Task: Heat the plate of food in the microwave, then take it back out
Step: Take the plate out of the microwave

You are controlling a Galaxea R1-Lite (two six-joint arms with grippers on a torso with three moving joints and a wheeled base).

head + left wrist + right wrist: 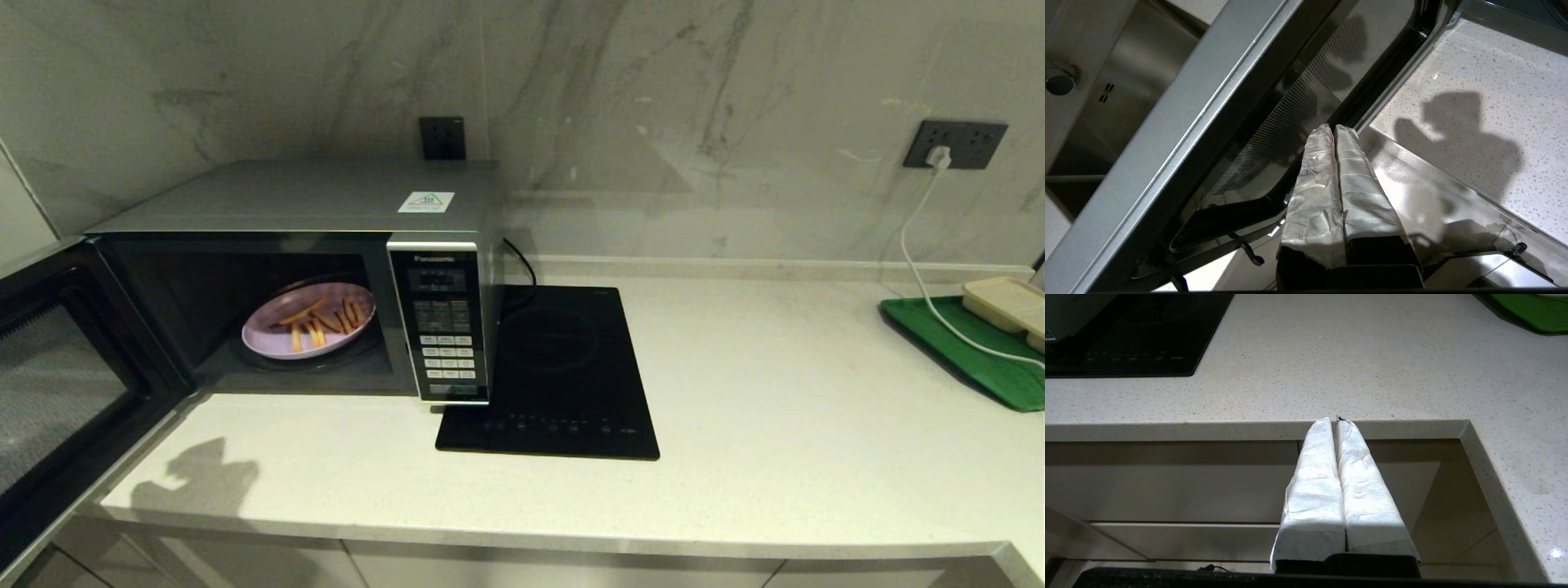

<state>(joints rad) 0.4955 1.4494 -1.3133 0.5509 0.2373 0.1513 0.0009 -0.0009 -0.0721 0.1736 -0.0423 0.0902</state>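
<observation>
The large boxy silver Panasonic microwave [326,269] is sitting toward the left end of the pale speckled stone countertop [735,425], close to the back wall, with its dark glass door [57,384] standing wide open past the counter's left edge. Inside the dark cavity, the round lilac-purple plastic plate [309,320] is resting on the turntable, carrying several thin orange-yellow fries [322,317] lying loosely across its middle. Just beside the microwave's black keypad panel [443,327], the flat black induction cooktop [555,376] is lying on the counter, reaching toward the front edge. At the far right edge, a green rectangular tray [963,351] is holding a beige compartment tray [1008,304], and a white cable [918,237] is running across it up to a dark wall socket [955,144].

The left gripper [1334,130], its tape-wrapped fingers [1314,183] pressed together and holding nothing, is hovering near the lower corner of the open door, in front of the counter's front edge. The right gripper [1334,420], likewise pressed together and empty, is held out nearly level before the counter's front edge, in front of the beige cabinet fronts [1167,477].
</observation>
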